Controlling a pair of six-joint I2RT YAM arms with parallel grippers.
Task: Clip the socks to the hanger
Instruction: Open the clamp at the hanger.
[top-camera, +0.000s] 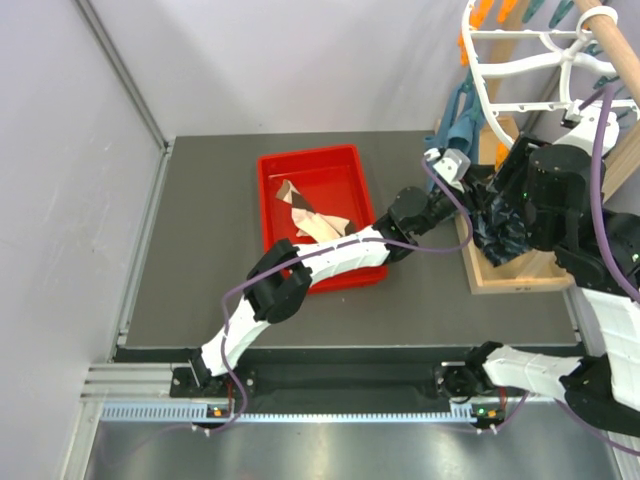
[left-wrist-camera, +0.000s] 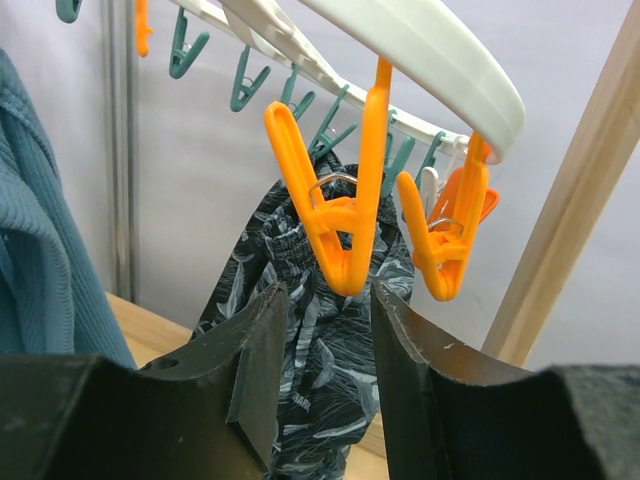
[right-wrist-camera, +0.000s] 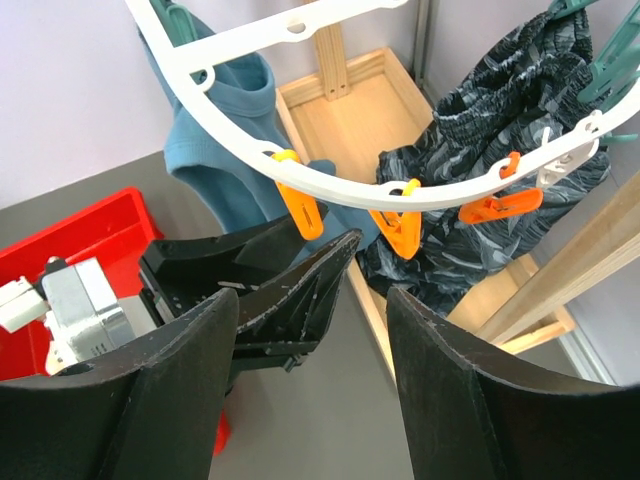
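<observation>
- Top view: left arm (top-camera: 330, 255) stretched long & low from its base, running diagonally over the red tray (top-camera: 335, 190), wrist up by the hanger (top-camera: 476, 75) at far R. Right arm (top-camera: 560, 190) folded up at the table's R edge, bulky black wrist over the wooden frame (top-camera: 510, 270).
- Socks (top-camera: 305, 215): crumpled heap in the tray, soft beige w/ dark brown patches, well apart from the hanger.
- L wrist view: left gripper (left-wrist-camera: 330, 300) part-open, matte black fingers either side of the lower tip of a glossy orange peg (left-wrist-camera: 345, 225); can't tell if they touch it. Peg has a wire spring and hangs off the hanger's smooth white plastic rim. Second orange peg (left-wrist-camera: 445, 245) just R, teal pegs (left-wrist-camera: 242, 80) along the rim behind. Navy patterned fabric (left-wrist-camera: 330, 380) hangs behind, ribbed teal cloth (left-wrist-camera: 40, 240) at L, pale wooden pole (left-wrist-camera: 570, 210) slants at R.
- R wrist view: right gripper (right-wrist-camera: 312, 300) spread wide, nothing in it. The left gripper's black fingers show in the gap, just under the curved white rim w/ its orange pegs.
</observation>
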